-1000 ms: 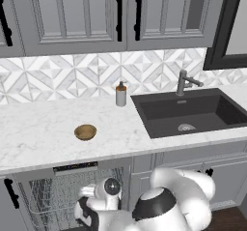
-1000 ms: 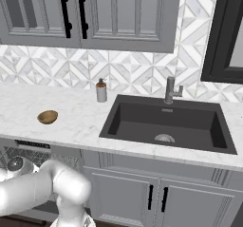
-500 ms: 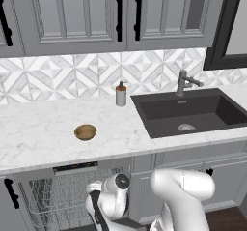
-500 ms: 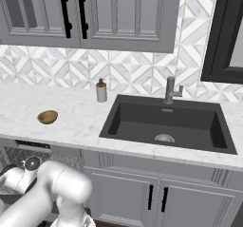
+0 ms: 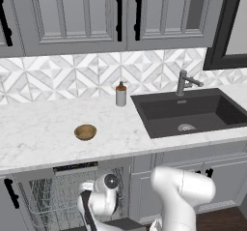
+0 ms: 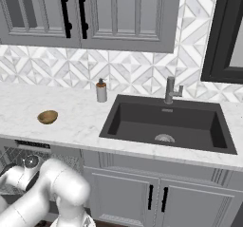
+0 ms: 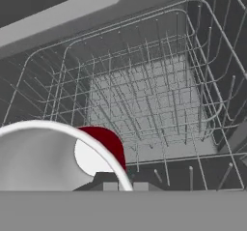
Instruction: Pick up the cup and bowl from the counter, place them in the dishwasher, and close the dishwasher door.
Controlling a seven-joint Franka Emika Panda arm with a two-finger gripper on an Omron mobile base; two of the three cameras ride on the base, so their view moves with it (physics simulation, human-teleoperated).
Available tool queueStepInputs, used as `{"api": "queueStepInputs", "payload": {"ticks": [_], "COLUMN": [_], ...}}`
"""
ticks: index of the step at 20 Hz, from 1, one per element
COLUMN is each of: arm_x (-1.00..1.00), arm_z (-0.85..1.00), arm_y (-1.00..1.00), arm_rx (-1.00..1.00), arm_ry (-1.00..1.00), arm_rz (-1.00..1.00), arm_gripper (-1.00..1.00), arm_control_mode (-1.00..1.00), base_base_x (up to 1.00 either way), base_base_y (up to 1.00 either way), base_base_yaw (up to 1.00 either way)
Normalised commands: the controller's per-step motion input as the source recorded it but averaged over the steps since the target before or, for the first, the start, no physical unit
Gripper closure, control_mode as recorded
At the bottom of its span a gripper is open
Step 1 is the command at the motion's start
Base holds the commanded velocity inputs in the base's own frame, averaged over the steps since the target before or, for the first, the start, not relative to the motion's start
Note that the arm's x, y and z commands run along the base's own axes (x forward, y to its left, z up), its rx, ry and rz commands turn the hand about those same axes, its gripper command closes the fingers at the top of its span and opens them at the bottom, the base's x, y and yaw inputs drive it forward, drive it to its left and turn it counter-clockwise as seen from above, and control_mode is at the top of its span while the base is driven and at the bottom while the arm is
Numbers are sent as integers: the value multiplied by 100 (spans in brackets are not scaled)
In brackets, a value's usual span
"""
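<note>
From the two base cameras we see the bowl [image 5: 85, 132] sitting alone on the white marble counter [image 5: 43, 133], well to the left of the black sink [image 5: 193, 111] and the grey soap bottle [image 5: 121, 94] that stands by the backsplash. Below the counter edge the dishwasher [image 5: 72, 196] stands open, its dark control strip just under the slab and its grey wire rack [image 5: 53, 203] showing inside. In the left base view the arm bends down in front of that opening, with the hand low at the rack's front; the right base view gives us the same reach from the other side, where the arm covers much of the rack [image 6: 14, 162] and the bowl [image 6: 48, 117] appears nearer the left edge. Neither base camera shows us the fingertips or the cup. The hand camera supplies both: the cup [image 7: 103, 145] lies close against the lens at lower left, its white rim sweeping in a wide arc and its red wall showing behind, tipped on its side relative to this view. The gripper [image 7: 125, 185] is clamped tight on the cup, its dark tips just visible at the rim. Beyond it the empty tines of the rack [image 7: 154, 94] spread out below and ahead of the hand.
</note>
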Motion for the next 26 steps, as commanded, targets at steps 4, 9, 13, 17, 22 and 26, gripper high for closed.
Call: {"api": "queueStepInputs", "payload": {"ticks": [4,9,13,17,22,26], "arm_x": [34,36,32,12,0,0], "arm_z": [-30,-44,-39,-15,0,0], "arm_y": [33,29,20,6,0,0], "arm_rx": [0,0,0,0,0,0], "arm_ry": [-19,-10,-2,0,0,-1], "arm_rz": [-6,-2,0,0,0,0], "arm_gripper": [100,100,100,100,100,-100], "arm_control_mode": [-100,-100,-100,-100,-100,-100], "base_base_x": [0,0,0,0,0,0], "base_base_y": [0,0,0,0,0,0], "base_base_yaw": [0,0,0,0,0,0]}}
